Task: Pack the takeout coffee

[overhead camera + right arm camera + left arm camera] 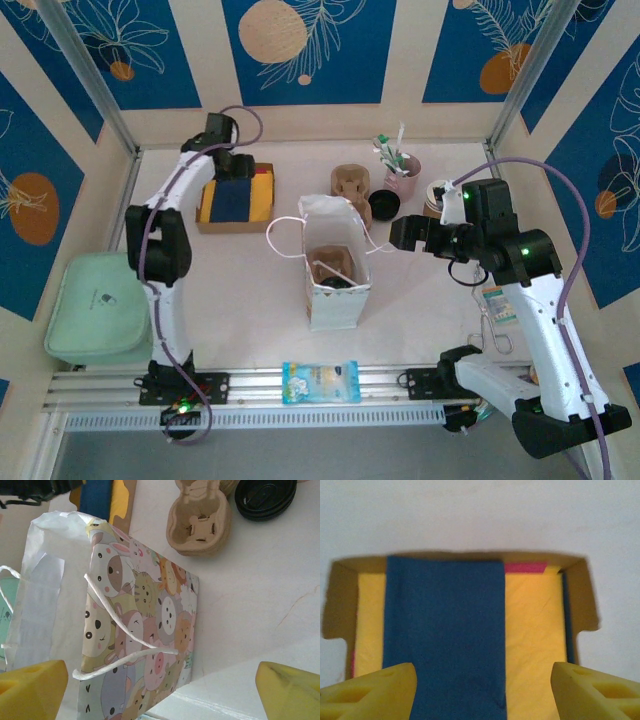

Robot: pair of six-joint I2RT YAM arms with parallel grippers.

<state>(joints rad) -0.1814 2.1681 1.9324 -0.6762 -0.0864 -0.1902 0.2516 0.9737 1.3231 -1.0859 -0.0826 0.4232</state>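
No wording can be read. Mint-green lidded box at the worktop's left edge: small dark mark, too small to make out. Blue packet [320, 381] on the front rail: print blurred. Tag [497, 303] by the right arm: illegible. Paper bag [140, 630]: cartoon animal faces only.

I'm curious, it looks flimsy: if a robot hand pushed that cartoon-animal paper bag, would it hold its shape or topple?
Probably light and easily tipped: the paper bag stands tall on a narrow base. Its thin walls would likely buckle under a push, and the string handles look floppy. The brown carrier inside may steady it somewhat.
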